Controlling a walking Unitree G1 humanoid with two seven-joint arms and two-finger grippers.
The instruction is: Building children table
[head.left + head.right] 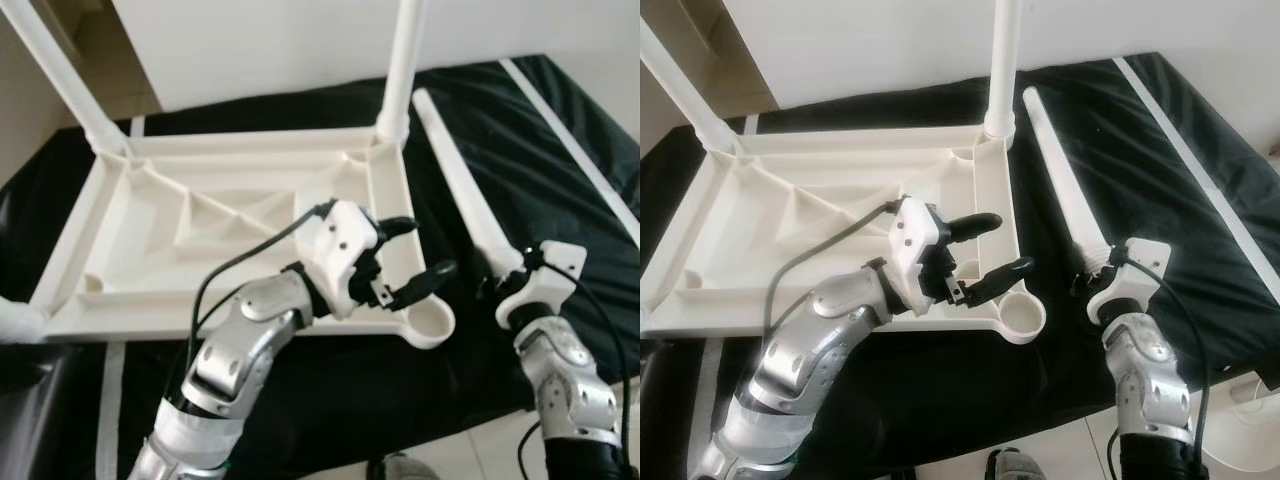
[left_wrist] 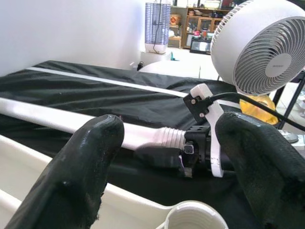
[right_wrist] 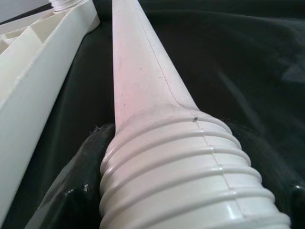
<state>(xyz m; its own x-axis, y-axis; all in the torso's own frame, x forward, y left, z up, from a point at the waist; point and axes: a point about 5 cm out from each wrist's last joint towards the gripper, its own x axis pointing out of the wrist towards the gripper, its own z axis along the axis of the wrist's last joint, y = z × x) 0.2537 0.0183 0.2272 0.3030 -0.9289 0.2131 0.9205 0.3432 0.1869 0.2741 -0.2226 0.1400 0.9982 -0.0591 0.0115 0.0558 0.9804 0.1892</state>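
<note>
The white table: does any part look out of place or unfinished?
One table leg lies loose on the black cloth, its threaded end in the right claw, while the near corner socket of the upturned table top stands empty. Nothing looks broken.

The upturned table top (image 1: 150,215) is cream-white plastic, as are its fitted legs (image 1: 405,60) and the loose leg (image 1: 460,185) with ridged threads. They lie on a black sheet (image 1: 530,150) crossed by a white stripe (image 1: 570,140). Both arms are silver; the left tool (image 1: 408,262) and right tool (image 1: 497,285) have black fingers on white housings. A white fan (image 2: 267,45) stands behind.
</note>
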